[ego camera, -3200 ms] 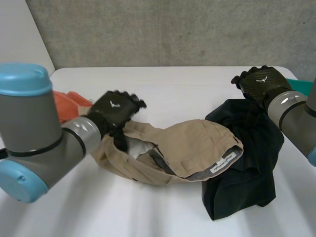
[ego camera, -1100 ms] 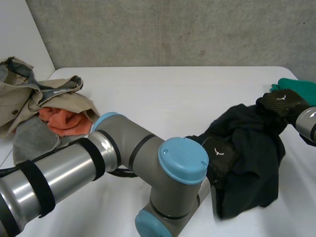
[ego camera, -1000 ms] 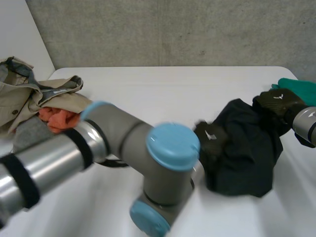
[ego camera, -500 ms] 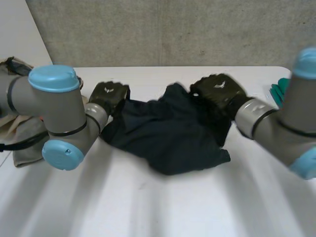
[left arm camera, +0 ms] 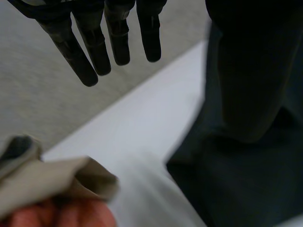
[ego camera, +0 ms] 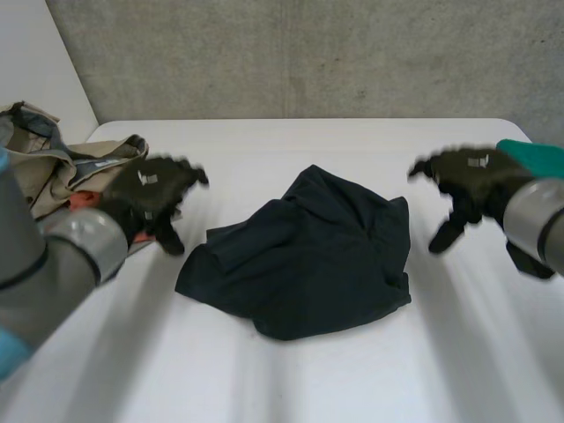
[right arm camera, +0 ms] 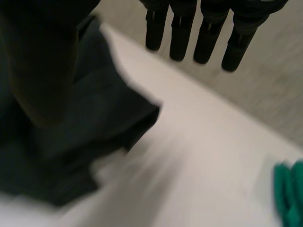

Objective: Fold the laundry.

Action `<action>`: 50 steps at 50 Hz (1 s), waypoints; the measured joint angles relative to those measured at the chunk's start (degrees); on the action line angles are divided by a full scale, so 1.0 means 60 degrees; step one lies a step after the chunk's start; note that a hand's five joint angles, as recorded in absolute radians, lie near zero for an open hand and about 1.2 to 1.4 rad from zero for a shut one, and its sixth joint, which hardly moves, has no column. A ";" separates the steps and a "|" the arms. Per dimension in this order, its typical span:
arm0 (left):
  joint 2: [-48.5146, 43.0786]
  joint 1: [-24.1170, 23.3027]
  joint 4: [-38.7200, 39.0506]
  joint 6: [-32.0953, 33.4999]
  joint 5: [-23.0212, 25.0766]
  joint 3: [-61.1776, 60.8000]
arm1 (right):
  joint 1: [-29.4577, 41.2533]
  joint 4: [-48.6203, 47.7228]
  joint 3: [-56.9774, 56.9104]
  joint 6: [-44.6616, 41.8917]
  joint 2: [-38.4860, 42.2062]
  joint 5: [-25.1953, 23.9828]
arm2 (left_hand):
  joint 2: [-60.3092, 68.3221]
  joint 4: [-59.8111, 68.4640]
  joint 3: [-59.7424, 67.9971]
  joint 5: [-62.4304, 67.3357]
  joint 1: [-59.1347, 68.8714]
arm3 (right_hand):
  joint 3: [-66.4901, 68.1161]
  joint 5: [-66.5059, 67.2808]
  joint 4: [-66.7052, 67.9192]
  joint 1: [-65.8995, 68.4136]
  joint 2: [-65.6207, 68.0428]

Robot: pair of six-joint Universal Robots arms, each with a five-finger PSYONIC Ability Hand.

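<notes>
Head view of a white table (ego camera: 291, 145) with a crumpled black fabric garment (ego camera: 300, 256) heaped at its middle, touched by neither hand. The robot's left hand (ego camera: 145, 198) hovers to the left of the garment and the right hand (ego camera: 467, 172) to its right, both with fingers straight and spread wide, holding nothing. Beige clothing (ego camera: 53, 176) lies farther left of the garment and a green cloth (ego camera: 536, 157) far to its right; to fold well, the garment probably needs flattening first, each hand pinching an outer edge and drawing it outward.
</notes>
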 measured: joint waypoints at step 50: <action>0.0878 -0.1326 0.0875 -0.0067 -0.0926 0.1289 | -0.0080 -0.1986 -0.0956 -0.0660 -0.0334 -0.0997 | 0.7781 0.7769 0.7705 0.7357 0.7266 | 0.7431 0.6969 0.7533 0.6896 0.7349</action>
